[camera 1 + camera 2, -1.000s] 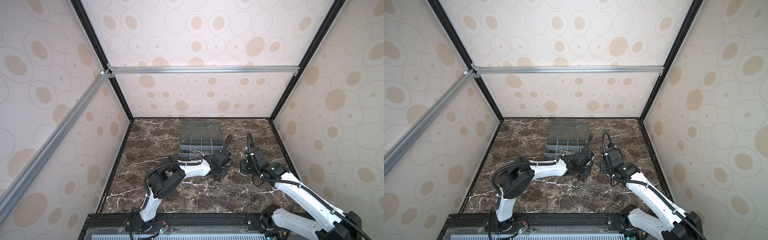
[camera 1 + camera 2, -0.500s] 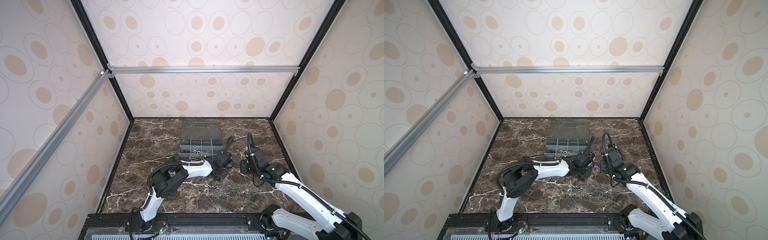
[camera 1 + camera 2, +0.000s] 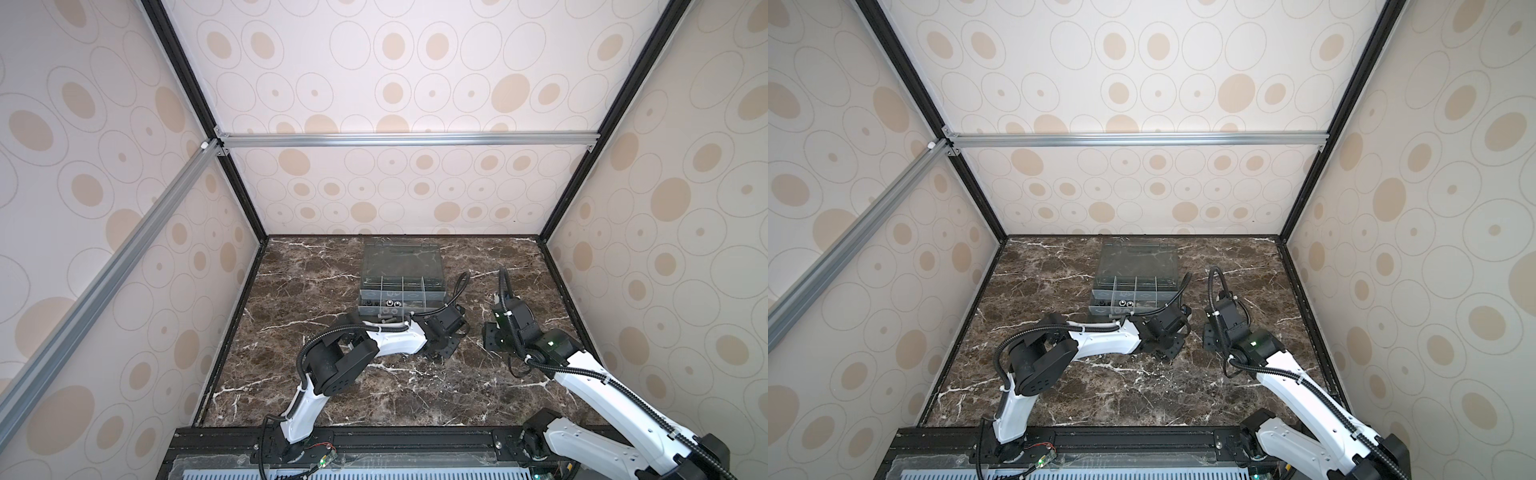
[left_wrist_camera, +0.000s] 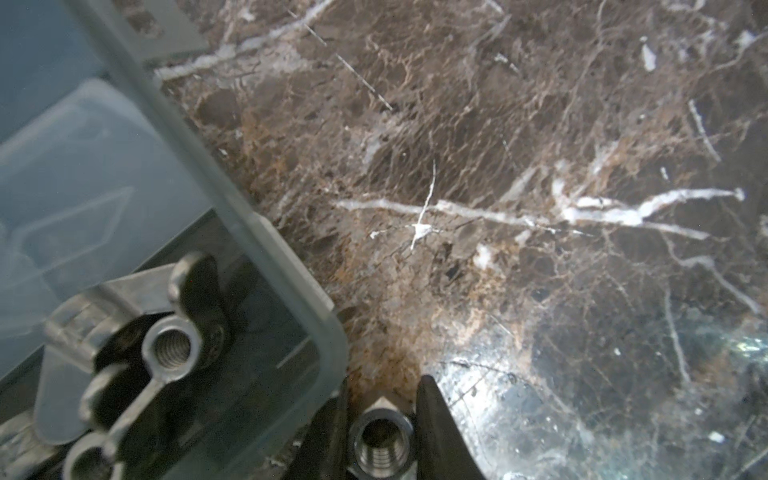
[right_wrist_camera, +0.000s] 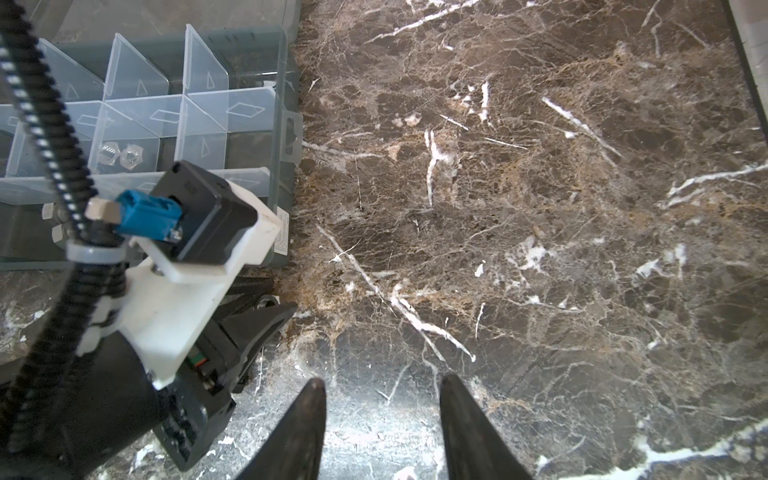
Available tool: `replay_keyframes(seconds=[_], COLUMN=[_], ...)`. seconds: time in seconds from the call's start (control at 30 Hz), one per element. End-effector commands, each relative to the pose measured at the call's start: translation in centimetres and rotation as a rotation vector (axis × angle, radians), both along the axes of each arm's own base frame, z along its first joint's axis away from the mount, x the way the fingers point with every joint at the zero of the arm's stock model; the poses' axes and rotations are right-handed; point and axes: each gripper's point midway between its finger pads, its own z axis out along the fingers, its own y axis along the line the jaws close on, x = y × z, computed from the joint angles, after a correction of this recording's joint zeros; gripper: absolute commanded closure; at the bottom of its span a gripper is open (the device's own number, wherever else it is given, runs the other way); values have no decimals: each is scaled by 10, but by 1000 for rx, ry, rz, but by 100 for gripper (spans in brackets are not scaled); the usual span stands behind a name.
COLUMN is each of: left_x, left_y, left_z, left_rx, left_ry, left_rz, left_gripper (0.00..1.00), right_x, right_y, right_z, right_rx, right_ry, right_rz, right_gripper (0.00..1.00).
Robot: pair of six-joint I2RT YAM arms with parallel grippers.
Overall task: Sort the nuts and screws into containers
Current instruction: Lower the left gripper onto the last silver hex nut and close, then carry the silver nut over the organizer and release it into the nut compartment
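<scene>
The left tool [image 4: 381, 392] has just drawn its jaws together and is now clenched on 1 nut [image 4: 380, 442], which sits upright between the 2 dark fingers with its threaded hole facing the wrist camera. Whether the nut has left the desk [image 4: 540, 166] yet I cannot tell. The grasp is low on the desk, just off the near right corner of the organizer box [image 4: 266, 232]; in a top view the left tool [image 3: 440, 349] shows at that same corner.

As I read it, the pick is made and the carry comes next: a short lift over the box wall to a cell. At least 1 nut [image 4: 170, 347] already lies in the cell next to this corner, and the right wrist view shows 2 nuts [image 5: 120, 156] side by side in a cell, so that is the likely home.

The right tool [image 5: 382, 380] has moved back slightly: released, jaws apart over bare desk, holding nothing, to the right of the left tool. What looks like a screw [image 3: 385, 320] lies in the box just near its front wall.
</scene>
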Motion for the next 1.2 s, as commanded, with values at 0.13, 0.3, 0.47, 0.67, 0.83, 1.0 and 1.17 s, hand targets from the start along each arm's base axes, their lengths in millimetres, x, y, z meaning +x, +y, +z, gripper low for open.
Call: replay_keyframes(seconds=[0.13,0.3,0.47,0.67,0.83,1.0,1.17], left_x=[-6,0,25,73,106,128,140], left_y=[-7,-9,10,61,105,138,156], left_z=[26,77,123,153,151,134,114], left_rx=[-36,-113,-189,-234,-210,-184,-150], left_ry=[-26,-90,-158,-216,-224,-207,-181], left_rz=[-30,-39,22,152,247,313,347], left_gripper=[82,82,81,80,80,80,80], right_x=[-4,-3,-2,-1,-3,-5,-6], right_y=[-11,-12,-11,-11,-11,-12,-12], right_z=[-1,4,9,6,5,4,2], right_rx=[-26,-32,-30,-27,-20,-15,-10], right_ry=[7,0,-8,-6,-4,-5,-1], right_rz=[-35,-37,-35,-38,-44,-49,-52], right_gripper=[52,52,52,52,52,52,52])
